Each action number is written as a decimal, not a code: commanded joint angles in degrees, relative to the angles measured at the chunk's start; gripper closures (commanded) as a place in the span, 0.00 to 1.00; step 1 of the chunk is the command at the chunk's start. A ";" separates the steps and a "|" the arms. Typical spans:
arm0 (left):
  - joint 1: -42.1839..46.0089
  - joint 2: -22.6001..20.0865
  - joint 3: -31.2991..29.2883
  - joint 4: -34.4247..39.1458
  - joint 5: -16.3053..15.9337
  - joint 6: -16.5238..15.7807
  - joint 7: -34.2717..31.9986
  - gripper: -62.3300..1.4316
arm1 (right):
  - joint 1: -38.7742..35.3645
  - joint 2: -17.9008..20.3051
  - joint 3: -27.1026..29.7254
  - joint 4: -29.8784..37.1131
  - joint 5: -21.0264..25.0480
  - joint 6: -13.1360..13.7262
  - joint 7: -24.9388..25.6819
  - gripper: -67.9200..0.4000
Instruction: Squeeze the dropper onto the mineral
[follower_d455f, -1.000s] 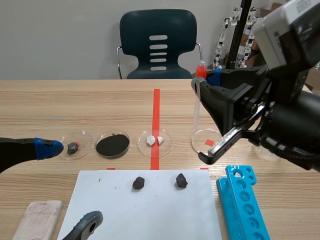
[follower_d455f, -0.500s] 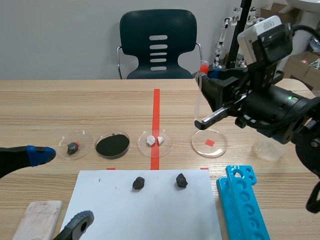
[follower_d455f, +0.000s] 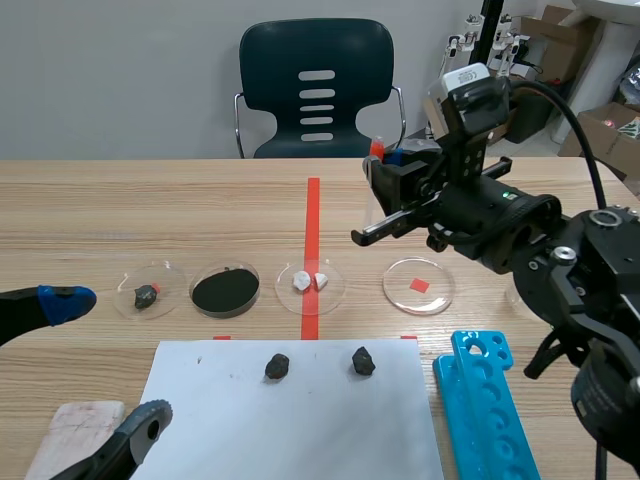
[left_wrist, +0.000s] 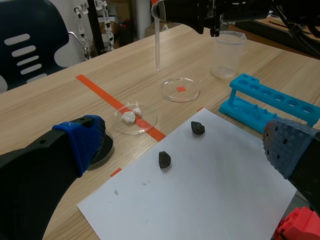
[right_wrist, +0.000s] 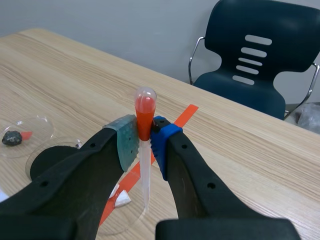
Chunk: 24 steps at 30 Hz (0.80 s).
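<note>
The right gripper (right_wrist: 145, 143) is pinching the dropper (right_wrist: 145, 172) by its red bulb, while the left gripper (left_wrist: 185, 150) is resting spread wide, well left of the dish (follower_d455f: 336, 290). The dropper is hanging upright, its tip raised just right of that dish's white mineral pieces (follower_d455f: 309, 281).

blue rack (follower_d455f: 487, 410) cut by edge | dropper (right_wrist: 145, 152) liquid level unclear

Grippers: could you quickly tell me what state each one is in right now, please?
Left gripper: open, holding nothing.
Right gripper: closed on the dropper.
</note>
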 joint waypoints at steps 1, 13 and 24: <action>0.11 0.26 -0.11 1.42 -0.79 -0.11 -0.76 0.00 | 2.23 -0.17 -0.48 -0.24 -0.11 -0.02 1.57 0.88; 0.13 0.26 -0.11 0.83 -0.42 -0.13 -0.35 0.00 | 9.60 -0.39 -6.60 -9.38 -0.33 -0.48 4.72 0.88; 0.00 0.28 0.11 -0.87 1.18 -0.13 -3.43 0.00 | 10.40 -2.67 -7.45 -13.05 -2.86 -0.63 5.66 0.88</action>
